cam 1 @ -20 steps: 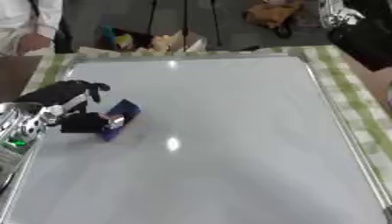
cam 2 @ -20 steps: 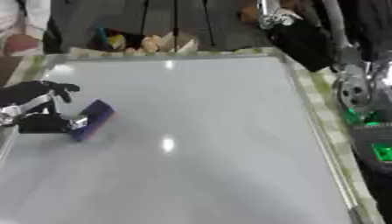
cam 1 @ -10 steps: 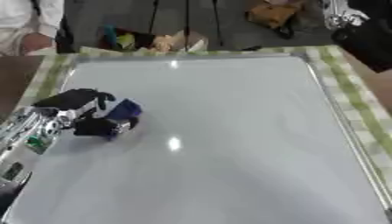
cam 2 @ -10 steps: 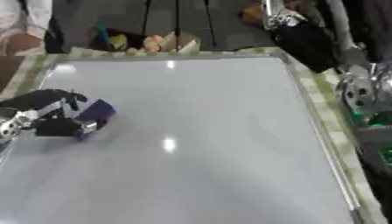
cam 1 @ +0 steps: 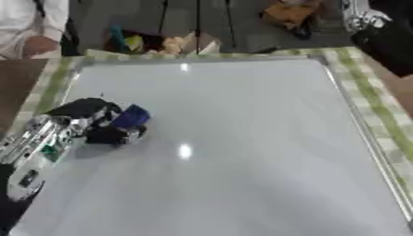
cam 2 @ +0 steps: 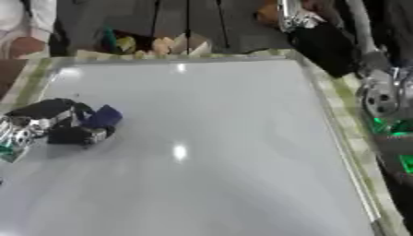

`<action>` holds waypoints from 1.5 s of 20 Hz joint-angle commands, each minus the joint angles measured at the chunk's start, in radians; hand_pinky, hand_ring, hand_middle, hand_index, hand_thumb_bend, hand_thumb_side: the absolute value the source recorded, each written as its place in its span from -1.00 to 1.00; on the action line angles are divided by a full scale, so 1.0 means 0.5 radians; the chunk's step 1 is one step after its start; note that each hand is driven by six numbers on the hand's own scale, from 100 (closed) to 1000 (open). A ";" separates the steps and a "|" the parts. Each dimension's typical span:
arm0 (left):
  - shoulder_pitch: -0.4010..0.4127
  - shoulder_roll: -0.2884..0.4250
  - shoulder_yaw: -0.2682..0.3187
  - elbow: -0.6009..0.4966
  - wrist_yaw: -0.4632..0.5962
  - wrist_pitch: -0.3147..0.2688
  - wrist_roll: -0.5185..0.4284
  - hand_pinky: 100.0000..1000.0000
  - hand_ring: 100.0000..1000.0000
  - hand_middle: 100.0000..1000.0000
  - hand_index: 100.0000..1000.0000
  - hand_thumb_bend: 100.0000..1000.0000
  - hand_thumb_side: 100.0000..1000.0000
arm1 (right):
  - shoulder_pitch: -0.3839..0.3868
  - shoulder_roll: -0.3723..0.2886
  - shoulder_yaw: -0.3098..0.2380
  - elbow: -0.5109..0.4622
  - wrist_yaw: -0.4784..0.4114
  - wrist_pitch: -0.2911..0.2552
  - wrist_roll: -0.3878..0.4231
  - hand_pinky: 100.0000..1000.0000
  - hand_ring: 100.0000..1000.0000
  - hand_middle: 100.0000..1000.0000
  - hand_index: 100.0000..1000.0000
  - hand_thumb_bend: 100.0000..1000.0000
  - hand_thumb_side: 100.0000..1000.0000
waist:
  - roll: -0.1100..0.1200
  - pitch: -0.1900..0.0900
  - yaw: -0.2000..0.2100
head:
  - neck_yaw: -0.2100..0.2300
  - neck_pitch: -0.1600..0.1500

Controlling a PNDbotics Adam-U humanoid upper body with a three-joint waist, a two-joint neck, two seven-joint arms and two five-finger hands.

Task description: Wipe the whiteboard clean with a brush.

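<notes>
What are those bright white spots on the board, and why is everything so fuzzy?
Left eye view: lamp glare on the glossy white whiteboard, in the middle and near the far edge. Right eye view: the same glare; the left hand and blue brush look soft and smeared.

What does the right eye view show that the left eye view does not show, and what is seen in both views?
Only the right eye view shows the right arm along the whiteboard's right side, silver joints with green lights, leading up to the right hand. Only the left eye view shows the left forearm running down to the lower left corner. Both show the whiteboard on a checked cloth, and the left hand curled round the blue brush on the board's left part.
</notes>
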 commanded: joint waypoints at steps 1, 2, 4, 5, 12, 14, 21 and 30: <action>-0.048 0.009 0.030 0.032 -0.064 -0.005 0.041 -0.02 0.20 0.42 0.82 -0.32 0.85 | -0.013 -0.029 -0.005 -0.026 -0.021 0.005 0.002 0.58 0.75 0.67 0.65 -1.00 1.00 | 0.001 -0.036 0.001 | 0.011 -0.015; -0.049 0.006 0.033 0.043 -0.078 -0.007 0.051 -0.02 0.20 0.42 0.82 -0.32 0.85 | -0.012 -0.029 -0.005 -0.026 -0.023 0.006 0.003 0.58 0.75 0.67 0.65 -1.00 1.00 | 0.001 -0.036 0.001 | 0.012 -0.015; -0.048 0.002 0.043 0.057 -0.098 -0.004 0.075 -0.08 0.18 0.40 0.83 -0.36 0.88 | -0.011 -0.029 -0.004 -0.026 -0.027 0.006 0.003 0.58 0.75 0.67 0.65 -1.00 1.00 | 0.002 -0.035 0.004 | 0.010 -0.015; -0.048 0.000 0.046 0.060 -0.108 -0.003 0.089 -0.09 0.18 0.39 0.82 -0.37 0.88 | -0.009 -0.030 -0.004 -0.026 -0.028 0.007 0.003 0.58 0.75 0.67 0.65 -1.00 1.00 | 0.003 -0.035 0.007 | 0.009 -0.014; -0.058 -0.029 0.062 0.129 -0.102 0.019 0.113 -0.14 0.14 0.34 0.80 -0.39 0.87 | -0.010 -0.030 -0.002 -0.026 -0.041 0.008 0.002 0.58 0.74 0.67 0.65 -1.00 1.00 | 0.003 -0.032 0.004 | 0.022 -0.018; -0.058 -0.032 0.063 0.143 -0.097 0.021 0.115 -0.16 0.12 0.32 0.79 -0.40 0.87 | -0.011 -0.030 -0.004 -0.026 -0.042 0.010 -0.001 0.58 0.74 0.67 0.65 -1.00 1.00 | 0.003 -0.031 0.000 | 0.027 -0.015; -0.063 -0.053 0.065 0.198 -0.060 -0.030 0.116 -0.18 0.09 0.29 0.77 -0.44 0.88 | -0.011 -0.030 -0.003 -0.026 -0.050 0.007 -0.005 0.59 0.74 0.66 0.65 -1.00 1.00 | 0.002 -0.026 -0.008 | 0.036 -0.014; -0.070 -0.070 0.074 0.253 -0.023 -0.043 0.129 -0.34 -0.09 0.12 0.75 -0.50 0.88 | -0.004 -0.039 -0.004 -0.026 -0.053 0.004 -0.019 0.59 0.74 0.66 0.65 -1.00 1.00 | 0.002 -0.024 -0.007 | 0.049 -0.003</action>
